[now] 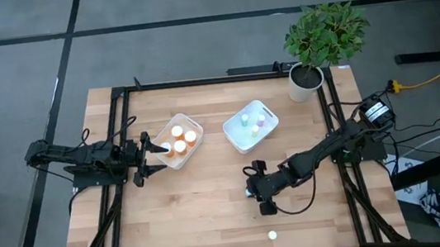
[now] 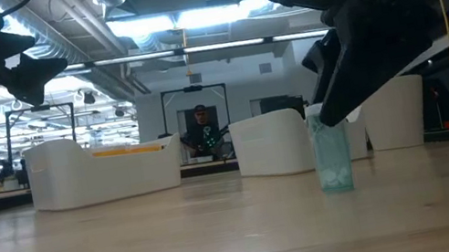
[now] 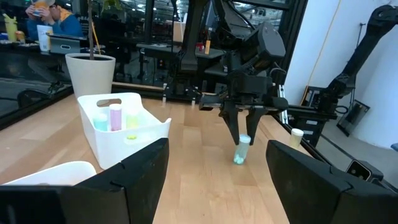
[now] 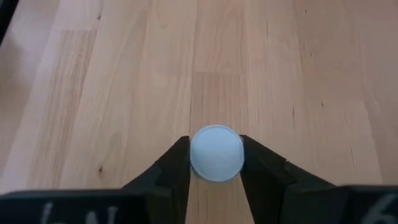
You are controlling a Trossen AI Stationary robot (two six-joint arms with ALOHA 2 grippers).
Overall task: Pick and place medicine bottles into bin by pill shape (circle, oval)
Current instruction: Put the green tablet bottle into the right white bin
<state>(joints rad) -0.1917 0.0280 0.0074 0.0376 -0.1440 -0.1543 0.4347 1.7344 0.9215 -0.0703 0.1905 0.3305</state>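
Note:
A pale blue-green medicine bottle (image 2: pixel 333 158) with a pale cap stands on the wooden table right of centre. My right gripper (image 1: pixel 252 191) is over it, fingers shut on its cap (image 4: pixel 216 152). My left gripper (image 1: pixel 153 152) is open and empty, beside the left white tray (image 1: pixel 167 157), which holds orange bottles (image 1: pixel 180 140). The right white tray (image 1: pixel 234 138) holds pale green, pink and blue bottles (image 1: pixel 253 121). One more pale-capped bottle (image 1: pixel 272 236) stands on the table near the front edge. My right gripper pinches the bottle's round cap by its rim (image 4: pixel 198 155) between its two fingers, one on each side. The fingers come from above, slanting down. The bottle stands about upright below them, its base (image 2: pixel 338 184) on the table.
A white plant pot (image 1: pixel 305 80) with a green plant stands at the far right corner. The black frame rail (image 1: pixel 223 78) runs along the table's edges. A person sits in the room beyond the table (image 2: pixel 202 130). Bare wood lies between the trays and the front edge.

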